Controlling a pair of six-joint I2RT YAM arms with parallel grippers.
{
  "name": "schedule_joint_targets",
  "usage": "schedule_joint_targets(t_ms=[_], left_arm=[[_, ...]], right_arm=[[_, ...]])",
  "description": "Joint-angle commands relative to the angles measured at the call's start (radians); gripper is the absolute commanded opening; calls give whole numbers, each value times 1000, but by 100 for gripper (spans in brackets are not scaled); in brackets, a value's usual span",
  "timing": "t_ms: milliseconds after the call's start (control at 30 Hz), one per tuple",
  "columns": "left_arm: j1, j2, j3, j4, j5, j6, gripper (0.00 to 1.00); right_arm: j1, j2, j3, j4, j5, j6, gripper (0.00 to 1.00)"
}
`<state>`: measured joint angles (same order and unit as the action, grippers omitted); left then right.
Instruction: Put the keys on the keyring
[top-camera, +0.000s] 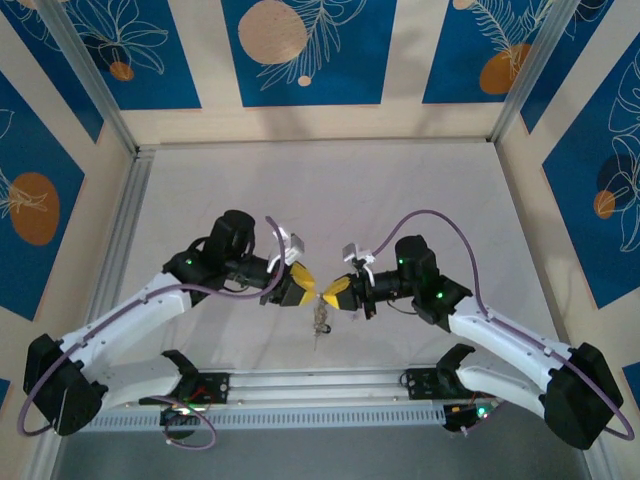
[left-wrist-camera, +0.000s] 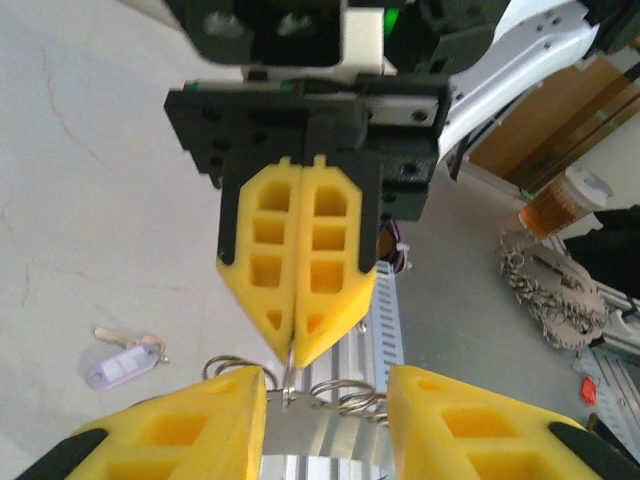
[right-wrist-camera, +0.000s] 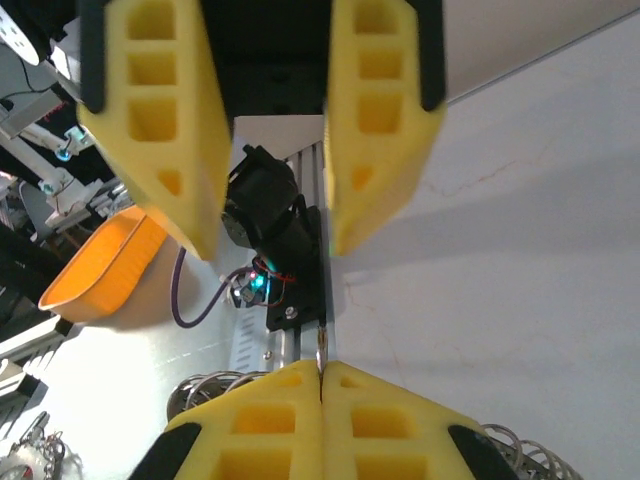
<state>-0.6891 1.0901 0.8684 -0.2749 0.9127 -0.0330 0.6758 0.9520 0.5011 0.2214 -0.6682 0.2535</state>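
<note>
We see the two arms meeting tip to tip over the near middle of the desk (top-camera: 330, 190). The left gripper (left-wrist-camera: 325, 380) has its jaws parted a moderate way, with nothing clamped between them. Wire loops of the keyring (left-wrist-camera: 345, 400) hang below the right gripper's tips, outside the gap. The right gripper (left-wrist-camera: 296, 350) faces it with its jaws pressed fully together, pinching a thin metal sliver of the keyring at their very tip. In the top view the rest of it hangs as a small silvery bundle just below the two tips. A pale lilac key (left-wrist-camera: 122, 365) lies flat on the desk, apart from both grippers.
</note>
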Motion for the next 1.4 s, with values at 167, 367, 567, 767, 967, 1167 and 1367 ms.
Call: schedule_joint_targets(t_ms=[167,367,567,767,967,1167,1367], left_arm=[[13,-30,-68,116,40,-82,36],[13,-41,-101,210,42,-130,34],[10,-31,-134,340,42,-187,30],[6,-22,-158,424,38,-222,16],[-1,-24,-169,450,37,-229,0],[-1,-86,-131,284,-9,-121,0],[-1,-64,-14,-18,0,65,0]], right_arm=[[-6,-35,-14,125,21,65,0],[0,-37,-18,221,10,128,0],[7,-36,-34,312,30,183,0],[24,-32,-43,344,56,197,0],[31,-30,-47,360,78,204,0],[44,-70,-19,191,107,158,20],[-15,-183,78,-186,165,41,43]])
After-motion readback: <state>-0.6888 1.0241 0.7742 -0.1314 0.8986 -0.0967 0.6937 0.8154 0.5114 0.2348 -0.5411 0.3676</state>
